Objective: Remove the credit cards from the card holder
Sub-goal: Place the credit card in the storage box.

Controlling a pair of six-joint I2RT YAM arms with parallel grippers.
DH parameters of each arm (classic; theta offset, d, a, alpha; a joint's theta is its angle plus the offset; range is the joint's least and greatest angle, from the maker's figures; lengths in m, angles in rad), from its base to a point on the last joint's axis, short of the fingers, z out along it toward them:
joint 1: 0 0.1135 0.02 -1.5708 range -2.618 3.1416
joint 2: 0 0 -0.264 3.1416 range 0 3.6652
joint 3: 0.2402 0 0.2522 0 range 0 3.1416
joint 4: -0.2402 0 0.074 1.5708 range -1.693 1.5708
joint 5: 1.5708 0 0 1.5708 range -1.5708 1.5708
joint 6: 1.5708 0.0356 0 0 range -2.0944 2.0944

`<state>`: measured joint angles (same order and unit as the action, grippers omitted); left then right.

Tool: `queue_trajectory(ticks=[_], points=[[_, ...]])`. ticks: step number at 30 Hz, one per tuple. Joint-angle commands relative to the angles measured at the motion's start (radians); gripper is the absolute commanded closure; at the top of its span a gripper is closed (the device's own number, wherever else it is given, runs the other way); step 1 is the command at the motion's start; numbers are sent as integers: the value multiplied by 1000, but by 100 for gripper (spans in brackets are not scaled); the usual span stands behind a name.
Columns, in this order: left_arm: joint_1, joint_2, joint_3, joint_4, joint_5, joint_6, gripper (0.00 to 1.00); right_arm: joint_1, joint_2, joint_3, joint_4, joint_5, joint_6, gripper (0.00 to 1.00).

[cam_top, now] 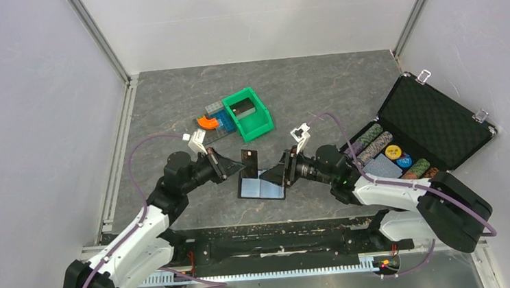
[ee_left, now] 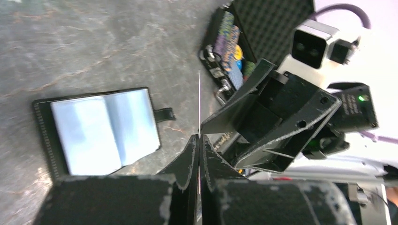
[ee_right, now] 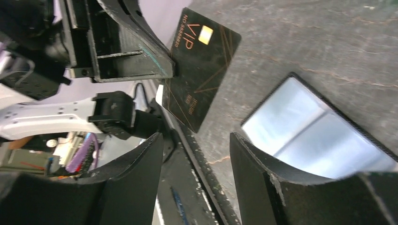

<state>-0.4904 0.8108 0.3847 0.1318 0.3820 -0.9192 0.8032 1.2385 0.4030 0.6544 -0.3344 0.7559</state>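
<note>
The card holder (cam_top: 262, 186) lies open on the table with its glossy blue-grey faces up, also seen in the left wrist view (ee_left: 101, 131) and the right wrist view (ee_right: 319, 136). My left gripper (cam_top: 238, 166) is shut on one black credit card (cam_top: 249, 159), which it holds upright above the holder's left edge. That card shows edge-on as a thin line (ee_left: 199, 93) rising from the shut left gripper (ee_left: 199, 137). In the right wrist view its face reads VIP (ee_right: 202, 65). My right gripper (cam_top: 284, 171) stands open just right of the card, its jaws empty (ee_right: 197, 140).
A green plastic bin (cam_top: 250, 113) stands behind the holder with orange and blue pieces (cam_top: 211, 123) to its left. An open black foam-lined case (cam_top: 436, 119) holding poker chips (cam_top: 390, 152) lies at the right.
</note>
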Motion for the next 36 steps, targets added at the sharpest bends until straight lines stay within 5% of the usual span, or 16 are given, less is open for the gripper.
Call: queue_trajectory(ticks=[1, 10, 13, 17, 21, 24, 30, 36], points=[[-1, 15, 16, 193, 155, -36, 98, 3, -13, -15, 181, -73, 84, 41], [-5, 51, -44, 411, 220, -144, 98, 2, 19, 0, 214, -73, 129, 47], [-5, 54, -41, 396, 217, -137, 96, 2, 21, -1, 238, -90, 126, 74], [-5, 76, 12, 255, 226, -77, 77, -14, -7, 8, 136, -126, 18, 100], [-5, 83, 74, 113, 272, 10, 51, -35, -65, 46, -124, -183, -196, 100], [-5, 86, 145, -49, 280, 119, 41, -47, -107, 59, -251, -259, -315, 100], [-26, 137, 286, -284, 357, 278, 39, -53, -135, 42, -389, -484, -444, 100], [-115, 241, 411, -481, 380, 434, 43, -52, -186, -31, -329, -607, -433, 100]])
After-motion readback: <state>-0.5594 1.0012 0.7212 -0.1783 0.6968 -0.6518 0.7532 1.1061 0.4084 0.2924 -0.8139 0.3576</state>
